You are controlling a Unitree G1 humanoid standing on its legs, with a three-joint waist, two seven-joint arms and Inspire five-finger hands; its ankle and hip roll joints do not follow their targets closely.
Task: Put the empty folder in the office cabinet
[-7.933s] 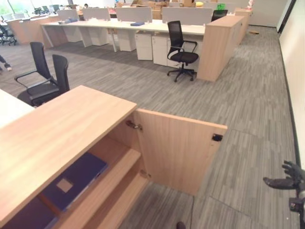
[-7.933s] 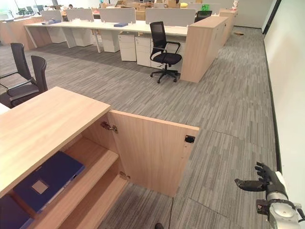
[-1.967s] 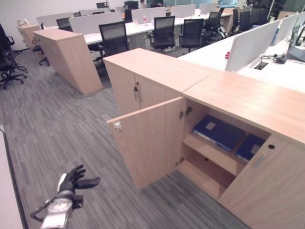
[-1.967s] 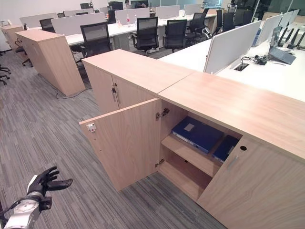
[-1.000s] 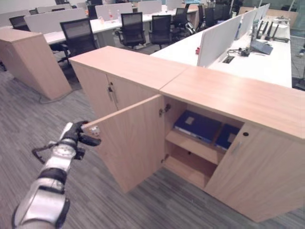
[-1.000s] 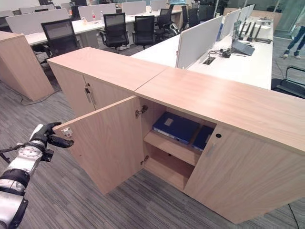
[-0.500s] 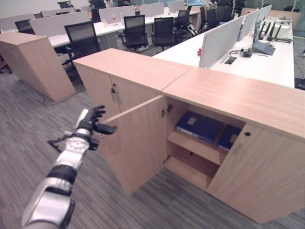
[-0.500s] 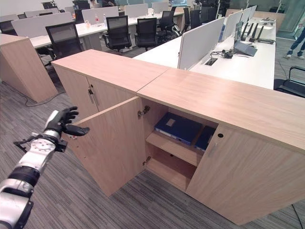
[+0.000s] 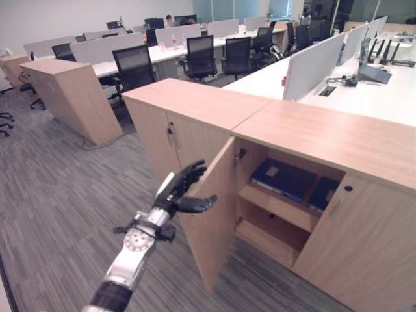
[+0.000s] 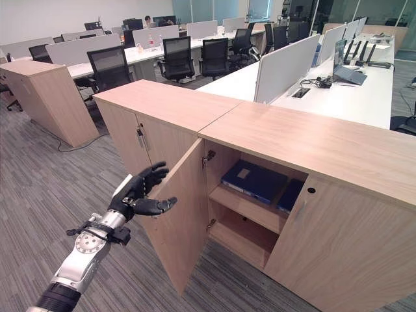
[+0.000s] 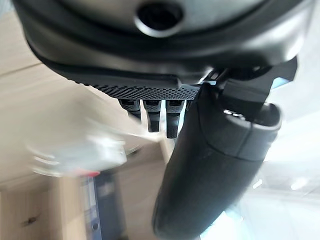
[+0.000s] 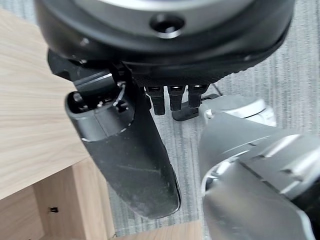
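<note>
Fingers of the left hand (image 9: 181,194) spread loosely against the cabinet door (image 9: 211,214); beyond it, blue folders (image 9: 284,179) lie shelved. Right hand (image 12: 135,150) relaxed, empty.

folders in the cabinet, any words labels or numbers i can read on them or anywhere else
None can be read.
Folder on the upper shelf: a pale label patch on its cover, too small to read.
Second folder beside it: no print to be seen.
Cabinet door, with the left hand open at it: plain wood, no sign.
Desks behind: items too small to read.
</note>
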